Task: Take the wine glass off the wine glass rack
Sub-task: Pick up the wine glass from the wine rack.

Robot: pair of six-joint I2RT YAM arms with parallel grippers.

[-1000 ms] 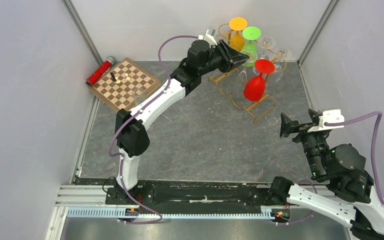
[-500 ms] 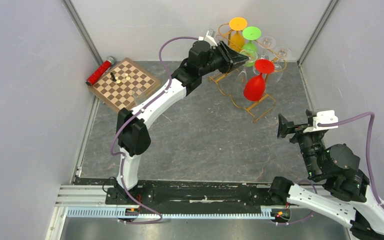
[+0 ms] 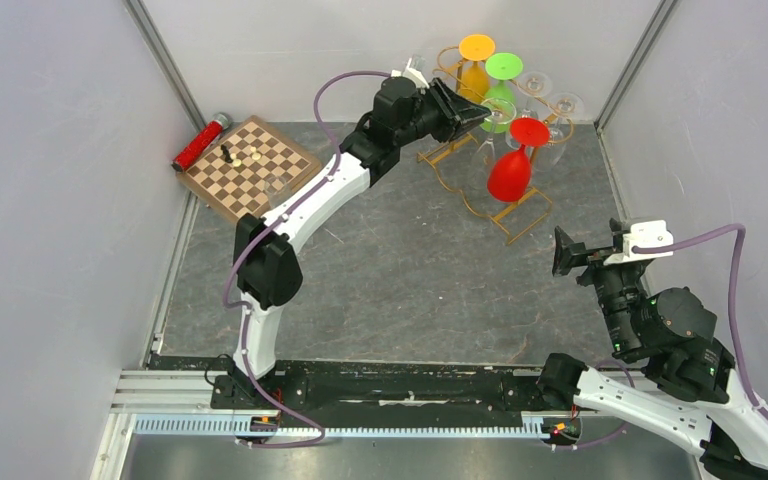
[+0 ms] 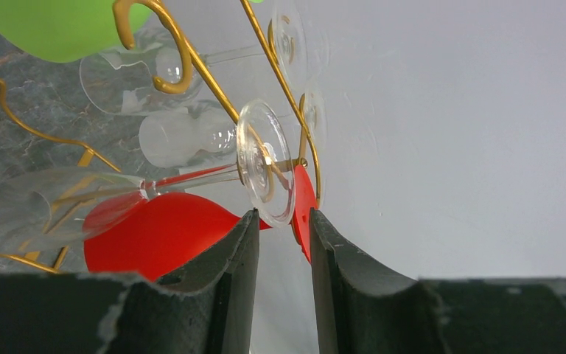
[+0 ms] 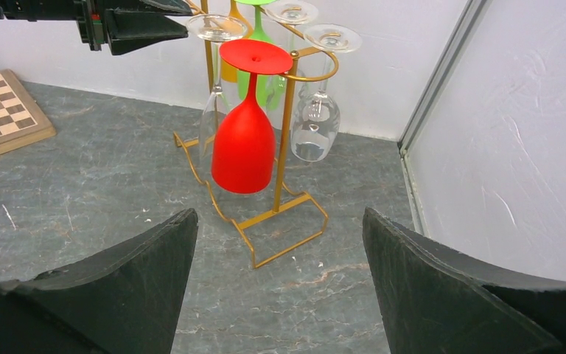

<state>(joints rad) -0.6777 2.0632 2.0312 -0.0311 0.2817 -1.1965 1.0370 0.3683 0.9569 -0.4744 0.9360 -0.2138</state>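
The gold wire wine glass rack (image 3: 457,188) stands at the back right of the table, and it also shows in the right wrist view (image 5: 287,133). Red (image 3: 510,175), orange (image 3: 476,47), green (image 3: 503,66) and clear glasses hang upside down on it. My left gripper (image 3: 480,112) is up at the rack's left hooks. In the left wrist view its jaws (image 4: 284,214) stand a narrow gap apart. The rim of a clear wine glass's foot (image 4: 265,162) dips just between the tips, not clamped. My right gripper (image 3: 563,250) is wide open and empty in front of the rack (image 5: 280,214).
A chessboard (image 3: 250,165) with a few pieces lies at the back left, with a red can (image 3: 200,142) to the left of it. White walls close in the back and both sides. The rack's rectangular base (image 5: 280,225) reaches toward my right gripper.
My left gripper has drawn slightly left and back along the rack's top. My right gripper has shifted a little to the left.
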